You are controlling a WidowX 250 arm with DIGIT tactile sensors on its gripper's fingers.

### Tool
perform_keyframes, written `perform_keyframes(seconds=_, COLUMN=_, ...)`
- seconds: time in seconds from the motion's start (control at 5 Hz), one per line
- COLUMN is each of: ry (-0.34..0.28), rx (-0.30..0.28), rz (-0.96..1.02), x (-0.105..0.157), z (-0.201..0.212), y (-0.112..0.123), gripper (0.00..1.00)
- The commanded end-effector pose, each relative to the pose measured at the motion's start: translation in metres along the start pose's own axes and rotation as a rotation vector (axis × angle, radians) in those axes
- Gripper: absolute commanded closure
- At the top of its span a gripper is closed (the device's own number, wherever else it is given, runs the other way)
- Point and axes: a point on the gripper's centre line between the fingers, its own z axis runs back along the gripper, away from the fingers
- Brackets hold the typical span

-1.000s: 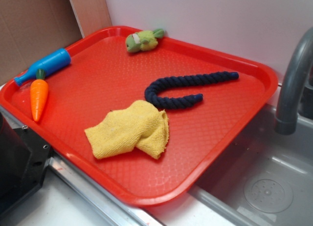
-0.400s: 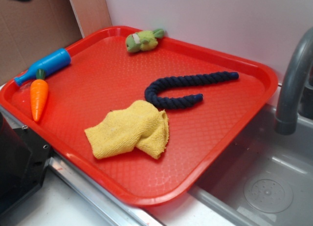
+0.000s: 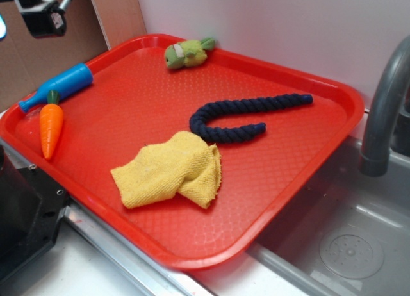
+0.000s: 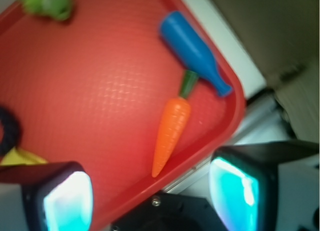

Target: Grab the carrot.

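Observation:
The orange carrot (image 3: pixel 50 127) with a dark green stem cap lies flat at the left edge of the red tray (image 3: pixel 282 180), tip towards the front. It also shows in the wrist view (image 4: pixel 171 132), above and between my fingers. My gripper (image 4: pixel 150 196) is open and empty, high above the tray's left corner; part of the arm (image 3: pixel 40 14) shows at the top left of the exterior view. A blue plastic cylinder toy (image 3: pixel 57 85) lies just behind the carrot's stem, and it shows in the wrist view (image 4: pixel 192 49) too.
On the tray lie a yellow cloth (image 3: pixel 170 170), a dark blue rope (image 3: pixel 243 115) and a green plush toy (image 3: pixel 188 52). A grey faucet (image 3: pixel 384 104) and sink (image 3: pixel 346 238) are at the right. A black block (image 3: pixel 22 213) stands at the front left.
The arm has come into the exterior view at the top left and moved down and right. The things on the tray have not moved.

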Motion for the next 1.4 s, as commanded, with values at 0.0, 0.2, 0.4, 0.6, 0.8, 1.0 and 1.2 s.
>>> perform_keyframes(seconds=0.0, ry=-0.016, rx=0.004, rz=0.014, x=0.0, z=0.004, y=0.007, gripper=0.0)
perform_keyframes(seconds=0.2, ry=-0.033, rx=0.026, rz=0.089, x=0.009, z=-0.043, y=0.017, gripper=0.0)
perform_keyframes(seconds=0.4, ry=-0.014, rx=0.052, rz=0.135, x=0.014, z=-0.084, y=0.031, gripper=0.0)
perform_keyframes(seconds=0.6, ry=-0.025, rx=0.042, rz=0.134, x=0.016, z=-0.106, y=0.027, gripper=0.0)
perform_keyframes(seconds=0.8, ry=0.009, rx=-0.012, rz=0.135, x=0.015, z=-0.128, y=0.022, gripper=0.0)
perform_keyframes(seconds=1.0, ry=0.041, rx=-0.031, rz=0.163, x=0.016, z=-0.134, y=0.021, gripper=0.25)
perform_keyframes(seconds=1.2, ry=0.071, rx=0.012, rz=0.185, x=0.018, z=-0.143, y=0.019, gripper=1.0)
